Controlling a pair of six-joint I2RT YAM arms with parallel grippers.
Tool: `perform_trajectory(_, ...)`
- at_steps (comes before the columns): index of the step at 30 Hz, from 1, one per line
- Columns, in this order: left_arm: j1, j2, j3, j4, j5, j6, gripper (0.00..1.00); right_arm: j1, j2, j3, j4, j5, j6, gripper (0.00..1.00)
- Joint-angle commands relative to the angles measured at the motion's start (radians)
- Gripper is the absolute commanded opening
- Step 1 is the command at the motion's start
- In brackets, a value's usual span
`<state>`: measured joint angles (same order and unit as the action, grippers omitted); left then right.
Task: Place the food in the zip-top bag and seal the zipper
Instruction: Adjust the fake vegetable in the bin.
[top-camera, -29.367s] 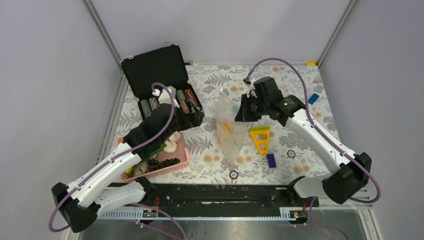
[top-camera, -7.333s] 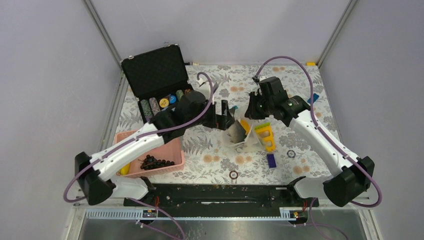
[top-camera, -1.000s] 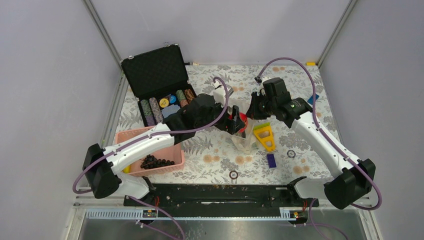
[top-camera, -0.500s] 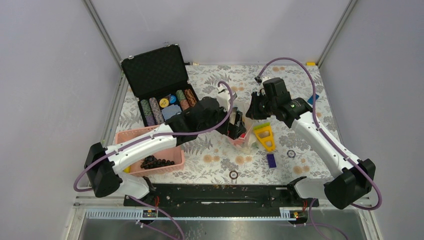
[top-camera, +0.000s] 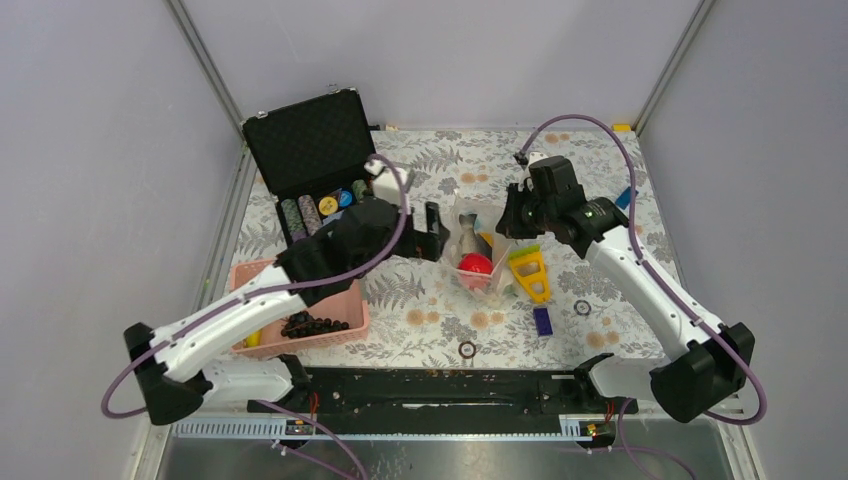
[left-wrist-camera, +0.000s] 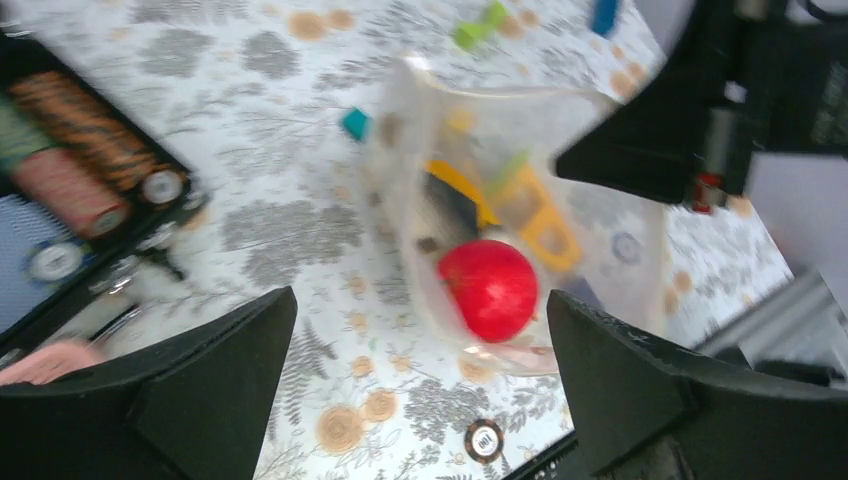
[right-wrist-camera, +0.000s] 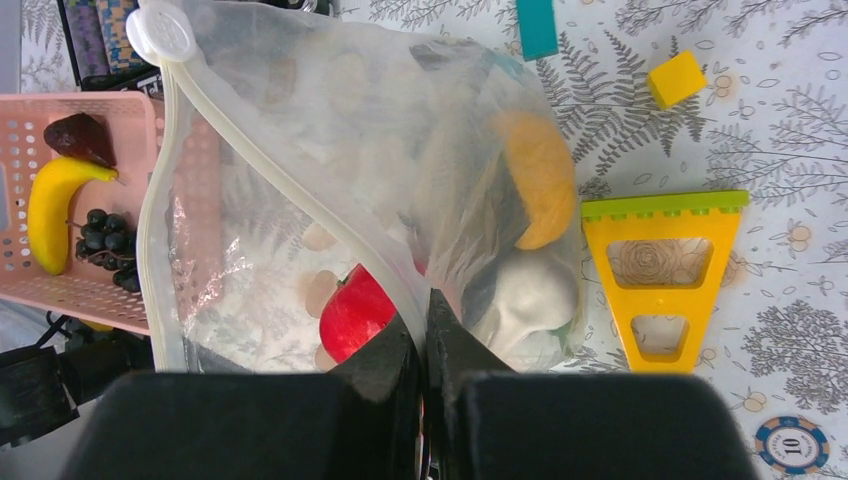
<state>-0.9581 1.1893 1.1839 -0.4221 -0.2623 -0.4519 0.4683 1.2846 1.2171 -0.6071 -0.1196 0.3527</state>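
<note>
The clear zip-top bag (top-camera: 478, 250) stands open at mid-table. My right gripper (top-camera: 506, 226) is shut on its whitish zipper strip (right-wrist-camera: 280, 190) and holds the mouth up; the jaws pinch the strip in the right wrist view (right-wrist-camera: 425, 335). Inside the bag lie a red fruit (right-wrist-camera: 355, 310), a long, curved orange-yellow food item and a white mushroom (right-wrist-camera: 530, 295). The red fruit also shows in the left wrist view (left-wrist-camera: 490, 288). My left gripper (top-camera: 432, 232) is open and empty just left of the bag (left-wrist-camera: 420, 300). A banana (right-wrist-camera: 50, 200) and a dark grape bunch (right-wrist-camera: 100, 240) lie in the pink basket (top-camera: 345, 300).
An open black poker-chip case (top-camera: 330, 170) stands at the back left. A yellow triangular piece (top-camera: 527, 272) lies right of the bag, with a blue block (top-camera: 542, 320) and a loose chip (top-camera: 467, 349) nearer the front. A yellow cube (right-wrist-camera: 675, 78) lies behind.
My left gripper carried the red fruit to the bag, let it go inside, and has drawn back left, open. My right gripper has kept holding the bag's edge.
</note>
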Motion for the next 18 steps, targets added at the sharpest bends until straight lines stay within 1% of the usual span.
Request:
perform_trajectory(1,0.061,-0.083,-0.033,-0.188,-0.304,-0.153,0.99,-0.01,-0.062,0.0,0.006,0.064,-0.01,0.04)
perform_trajectory(5,0.259,-0.131,-0.136,-0.32,-0.294,-0.359,0.99,-0.01,-0.061,-0.001,0.011,0.081,-0.017,0.04)
perform_trajectory(7,0.357,-0.156,-0.193,-0.37,-0.321,-0.464,0.99,-0.011,-0.048,0.003,0.008,0.081,-0.018,0.04)
perform_trajectory(11,0.521,-0.205,-0.299,-0.424,-0.418,-0.6,0.99,-0.011,-0.034,0.006,0.004,0.067,-0.02,0.04)
perform_trajectory(13,0.589,-0.218,-0.35,-0.43,-0.445,-0.641,0.99,-0.011,-0.034,0.008,0.005,0.066,-0.02,0.04)
perform_trajectory(14,0.63,-0.225,-0.371,-0.424,-0.434,-0.647,0.99,-0.011,-0.036,0.009,0.004,0.059,-0.02,0.04)
perform_trajectory(18,0.75,-0.248,-0.472,-0.33,-0.415,-0.65,0.99,-0.011,-0.051,0.001,0.012,0.056,-0.019,0.04)
